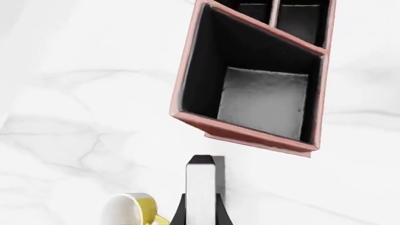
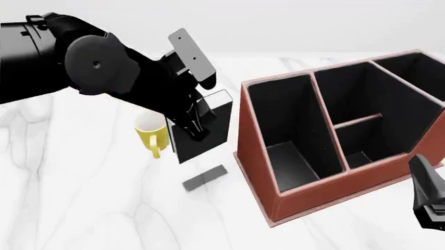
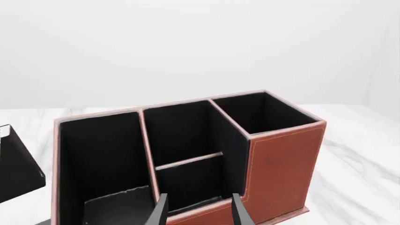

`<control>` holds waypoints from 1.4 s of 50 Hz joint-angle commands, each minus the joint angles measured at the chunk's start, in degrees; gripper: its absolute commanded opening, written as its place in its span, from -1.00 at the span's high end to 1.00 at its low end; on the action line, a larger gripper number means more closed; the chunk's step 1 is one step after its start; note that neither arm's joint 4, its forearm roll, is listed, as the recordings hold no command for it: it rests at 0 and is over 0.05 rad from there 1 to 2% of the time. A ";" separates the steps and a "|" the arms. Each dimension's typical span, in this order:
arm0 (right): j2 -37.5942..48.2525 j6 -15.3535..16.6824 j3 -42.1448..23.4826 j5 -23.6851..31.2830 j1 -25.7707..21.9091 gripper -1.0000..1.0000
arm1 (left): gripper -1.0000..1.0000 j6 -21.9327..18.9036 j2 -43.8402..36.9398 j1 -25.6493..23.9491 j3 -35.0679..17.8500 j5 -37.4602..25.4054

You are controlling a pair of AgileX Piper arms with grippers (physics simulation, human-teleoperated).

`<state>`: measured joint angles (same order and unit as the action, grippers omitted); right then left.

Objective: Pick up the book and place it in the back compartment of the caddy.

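Our left gripper (image 1: pixel 198 216) squeezes the book (image 2: pixel 201 127), a flat black block with white page edges, up off the white marble table (image 2: pixel 83 182), just left of the caddy (image 2: pixel 306 187). That big brown box looks like leather. A shiny yellow mug (image 2: pixel 151 136) sits beside the book. Our right gripper (image 3: pixel 198 211) is spread apart, holding nothing.

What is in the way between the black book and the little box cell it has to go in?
No loose thing. The left pincer holds the book up beside the caddy; only the caddy's long cell lies between it and the back compartment. The yellow mug sits on the book's other side.
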<state>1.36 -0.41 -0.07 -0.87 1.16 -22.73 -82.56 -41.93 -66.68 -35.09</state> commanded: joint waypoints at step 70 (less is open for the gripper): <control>-0.37 -0.51 -0.02 0.27 -0.09 -1.00 | 1.00 -5.53 -28.48 -22.36 -79.72 -30.60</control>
<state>0.73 -0.83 -0.12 -0.37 1.10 -29.12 -103.58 -61.83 -139.98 -69.24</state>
